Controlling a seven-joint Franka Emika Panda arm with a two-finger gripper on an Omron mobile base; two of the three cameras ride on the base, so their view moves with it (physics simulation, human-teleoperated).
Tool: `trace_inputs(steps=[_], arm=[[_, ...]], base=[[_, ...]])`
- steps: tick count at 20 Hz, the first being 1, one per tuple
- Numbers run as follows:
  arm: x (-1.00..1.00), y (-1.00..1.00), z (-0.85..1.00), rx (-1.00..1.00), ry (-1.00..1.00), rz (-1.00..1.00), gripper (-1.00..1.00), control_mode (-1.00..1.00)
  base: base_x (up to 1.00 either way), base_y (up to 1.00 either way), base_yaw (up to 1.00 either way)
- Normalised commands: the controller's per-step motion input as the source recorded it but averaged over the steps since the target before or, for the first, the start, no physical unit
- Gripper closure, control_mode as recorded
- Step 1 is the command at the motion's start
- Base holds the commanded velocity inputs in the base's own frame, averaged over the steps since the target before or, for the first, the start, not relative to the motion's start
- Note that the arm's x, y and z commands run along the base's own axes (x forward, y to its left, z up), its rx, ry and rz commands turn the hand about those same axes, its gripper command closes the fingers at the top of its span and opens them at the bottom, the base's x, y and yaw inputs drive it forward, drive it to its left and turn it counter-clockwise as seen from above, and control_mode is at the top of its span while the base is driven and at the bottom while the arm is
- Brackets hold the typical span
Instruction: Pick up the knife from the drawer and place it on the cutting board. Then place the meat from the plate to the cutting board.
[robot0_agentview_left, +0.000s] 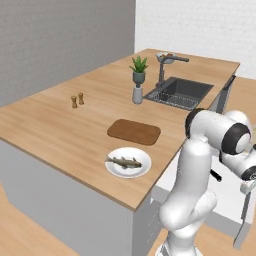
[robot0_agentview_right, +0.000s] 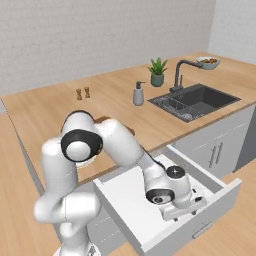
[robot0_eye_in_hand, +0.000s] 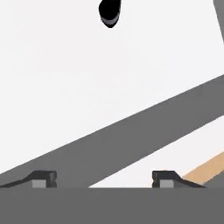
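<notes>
The arm was bent low over the open drawer, which had been pulled out from under the desk, presumably so the robot could reach inside for the knife. In the hand view the two fingertips stood wide apart with nothing between them, so the claw was spread and empty, looking across the drawer's flat white floor and its grey wall. At the top of that view sat a small black shape that I took for the end of the knife's handle, though too little of it showed to be sure; a similar dark stub poked out beside the arm in the left base view.

Up on the desk the cutting board lay bare, just beyond the plate, and the meat rested on the plate. Keeping board and plate side by side near the desk's edge looked sensible: both transfers would be short. By my reckoning the first step, grasping the knife, was not yet done.
</notes>
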Motion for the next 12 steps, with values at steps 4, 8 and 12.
trace_inputs(steps=[4, 8, 12], arm=[[-0.21, 0.09, 0.99, 0.07, -0.31, 0.24, -1.0, -1.0], [0.26, 0.31, 1.0, 0.15, -0.21, 0.24, -1.0, -1.0], [0.17, 0.55, 0.68, 0.13, -0.09, 0.21, -1.0, -1.0]], base=[[0.0, 0.0, 0.0], [0.0, 0.0, 0.0], [0.0, 0.0, 0.0]])
